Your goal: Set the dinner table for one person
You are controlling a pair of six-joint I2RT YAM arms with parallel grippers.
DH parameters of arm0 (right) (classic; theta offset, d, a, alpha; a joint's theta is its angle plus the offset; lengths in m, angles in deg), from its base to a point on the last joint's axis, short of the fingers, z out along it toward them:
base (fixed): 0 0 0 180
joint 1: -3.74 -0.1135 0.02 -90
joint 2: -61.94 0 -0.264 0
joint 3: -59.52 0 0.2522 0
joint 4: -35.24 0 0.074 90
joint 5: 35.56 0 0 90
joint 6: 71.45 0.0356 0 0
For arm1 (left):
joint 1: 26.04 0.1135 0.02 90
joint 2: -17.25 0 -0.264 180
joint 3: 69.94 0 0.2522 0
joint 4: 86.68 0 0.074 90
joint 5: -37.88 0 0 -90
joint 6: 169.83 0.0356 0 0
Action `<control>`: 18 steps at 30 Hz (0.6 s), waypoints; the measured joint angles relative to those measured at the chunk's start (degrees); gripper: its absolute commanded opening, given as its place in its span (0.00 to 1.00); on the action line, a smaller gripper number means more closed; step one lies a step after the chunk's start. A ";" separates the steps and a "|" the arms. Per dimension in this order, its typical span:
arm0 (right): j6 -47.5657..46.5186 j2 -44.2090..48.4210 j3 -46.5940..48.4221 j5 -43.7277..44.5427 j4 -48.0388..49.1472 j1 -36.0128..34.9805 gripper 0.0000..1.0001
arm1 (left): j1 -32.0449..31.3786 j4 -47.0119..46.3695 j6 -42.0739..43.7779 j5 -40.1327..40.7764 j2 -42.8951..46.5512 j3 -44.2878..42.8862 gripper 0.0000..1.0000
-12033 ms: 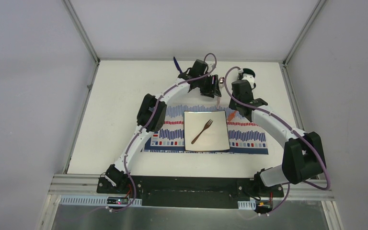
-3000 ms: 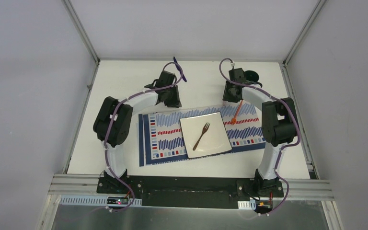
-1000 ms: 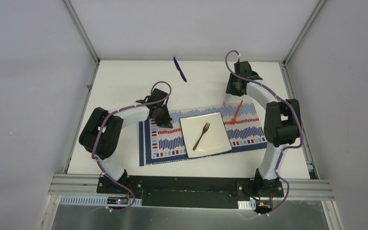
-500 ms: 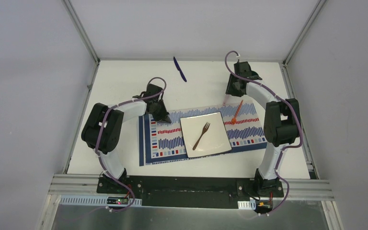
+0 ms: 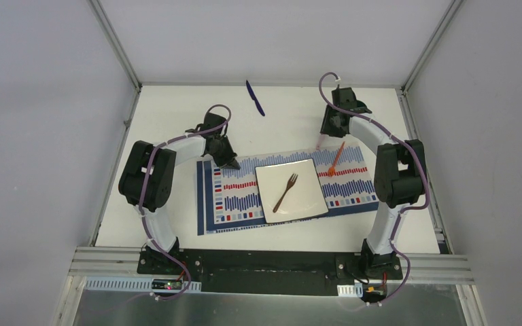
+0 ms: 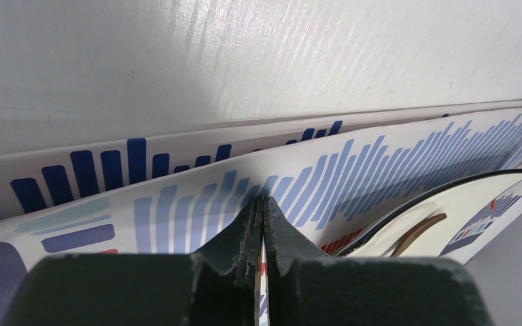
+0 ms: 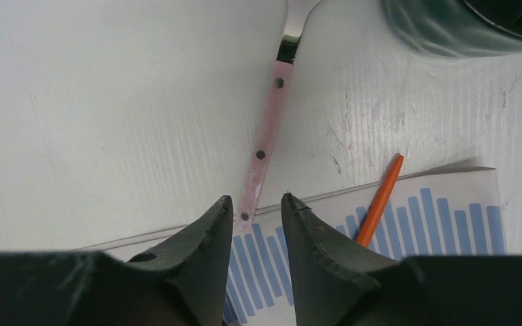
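Note:
On the white dinner table [image 5: 163,136] lies the striped placemat [image 5: 245,200], its left part doubled up. A square white plate [image 5: 304,202] with a brown fork [image 5: 286,192] rests on it. My left gripper [image 5: 230,161] [image 6: 262,204] is shut on the placemat [image 6: 353,176] at its raised back-left edge; the plate [image 6: 462,197] shows to the right. My right gripper [image 5: 323,138] [image 7: 256,199] stands open, with the end of a pink-handled utensil [image 7: 266,132] [image 5: 320,142] between its fingertips. An orange stick [image 5: 335,157] [image 7: 379,198] lies across the mat's back edge.
A dark blue utensil [image 5: 255,98] lies at the table's back centre. A dark cup [image 7: 448,24] stands just beyond the pink-handled utensil, hidden under the right arm in the top view. Aluminium frame rails [image 5: 114,163] run along the table's sides.
The left wrist has moved well to the left and down, and has shut at the placemat's back-left corner. The right arm, plate and fork have also moved.

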 measured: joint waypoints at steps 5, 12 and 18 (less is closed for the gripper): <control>0.07 0.00 -0.28 2.45 -1.38 0.07 0.41 | 0.11 0.28 0.02 -0.13 -0.02 -0.11 0.02; 0.15 0.02 -1.79 2.97 -2.56 0.76 0.41 | 0.48 0.02 0.28 -0.04 -0.07 -0.11 0.02; 0.26 0.04 -2.05 2.36 -2.45 0.79 0.41 | 0.74 -0.02 0.81 -0.09 -0.09 -0.11 0.25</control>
